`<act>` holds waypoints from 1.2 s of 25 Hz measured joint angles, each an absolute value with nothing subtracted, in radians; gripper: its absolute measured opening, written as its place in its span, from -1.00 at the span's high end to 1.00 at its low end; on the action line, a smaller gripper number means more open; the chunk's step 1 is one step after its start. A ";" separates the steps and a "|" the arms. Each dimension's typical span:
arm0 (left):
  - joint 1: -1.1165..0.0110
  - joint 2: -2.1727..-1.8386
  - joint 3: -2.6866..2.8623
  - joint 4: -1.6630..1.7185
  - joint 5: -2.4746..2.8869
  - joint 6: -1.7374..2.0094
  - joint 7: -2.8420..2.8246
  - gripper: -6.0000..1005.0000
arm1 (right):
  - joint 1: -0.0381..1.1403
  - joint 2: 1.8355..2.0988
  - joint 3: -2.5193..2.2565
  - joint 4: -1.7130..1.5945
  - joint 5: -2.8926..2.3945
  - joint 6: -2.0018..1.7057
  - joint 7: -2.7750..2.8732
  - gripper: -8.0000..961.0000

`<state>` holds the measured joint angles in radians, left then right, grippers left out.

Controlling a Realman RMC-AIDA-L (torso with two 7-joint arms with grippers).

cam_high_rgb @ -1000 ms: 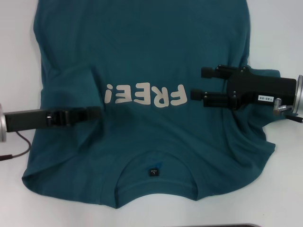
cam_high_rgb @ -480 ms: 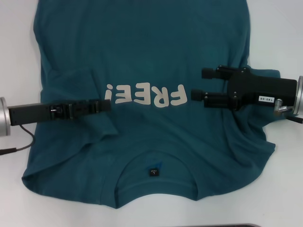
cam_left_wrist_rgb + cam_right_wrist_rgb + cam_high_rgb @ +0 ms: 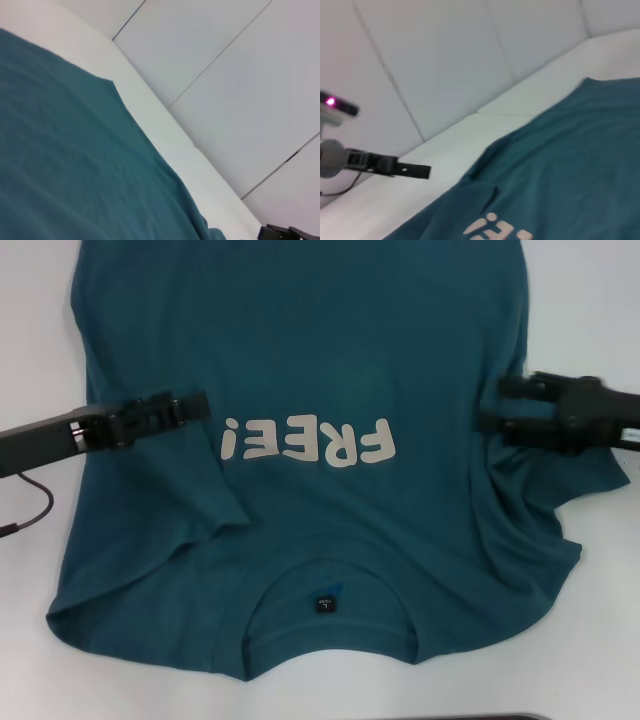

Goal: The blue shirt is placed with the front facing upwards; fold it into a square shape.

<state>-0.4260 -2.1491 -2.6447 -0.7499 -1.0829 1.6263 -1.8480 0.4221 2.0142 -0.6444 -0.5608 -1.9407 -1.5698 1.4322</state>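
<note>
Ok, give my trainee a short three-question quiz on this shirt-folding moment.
1. True or false: the blue shirt lies with its lettering facing up.
2. The neck tag sits at which edge of the head view? A) the far one B) the one nearest the robot C) its left one
3. Fill in: the left hand and right hand hang over opposite ____ of the shirt.

Key: 1 true: "FREE!" shows. 2 B. 3 sides.
</note>
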 joint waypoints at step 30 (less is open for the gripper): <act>-0.445 -2.158 -2.640 -0.709 -1.086 1.601 -1.784 -0.81 | 0.367 1.927 -0.535 -0.714 -2.218 -1.500 1.925 -0.78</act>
